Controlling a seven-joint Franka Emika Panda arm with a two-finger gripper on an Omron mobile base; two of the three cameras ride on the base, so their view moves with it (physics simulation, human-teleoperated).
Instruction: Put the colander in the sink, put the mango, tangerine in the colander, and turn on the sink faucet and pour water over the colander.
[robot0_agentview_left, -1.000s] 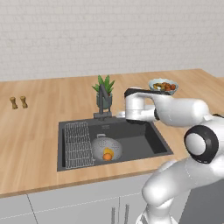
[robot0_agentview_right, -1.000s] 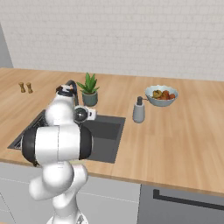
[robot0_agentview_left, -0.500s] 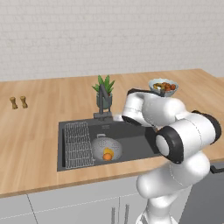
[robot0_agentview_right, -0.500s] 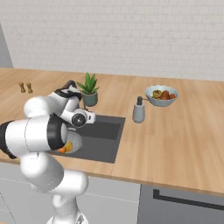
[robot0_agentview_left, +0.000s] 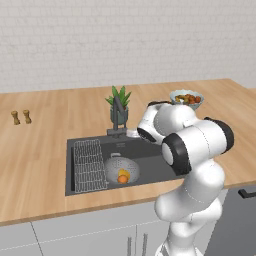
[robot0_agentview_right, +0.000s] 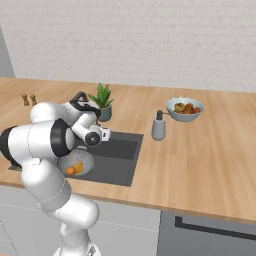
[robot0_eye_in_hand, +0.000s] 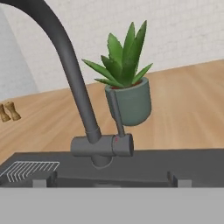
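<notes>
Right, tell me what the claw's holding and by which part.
Nothing held: in the hand view the sink faucet stands clear ahead, ungripped, and the fingertips look apart with nothing between them.

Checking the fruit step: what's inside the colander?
The colander in the sink holds the tangerine and mango; most of its floor is bare.

The robot arm (robot0_agentview_left: 195, 150) is made of glossy white rounded segments joined by dark, nearly black round joint rings, rising from a thick white base column.
</notes>
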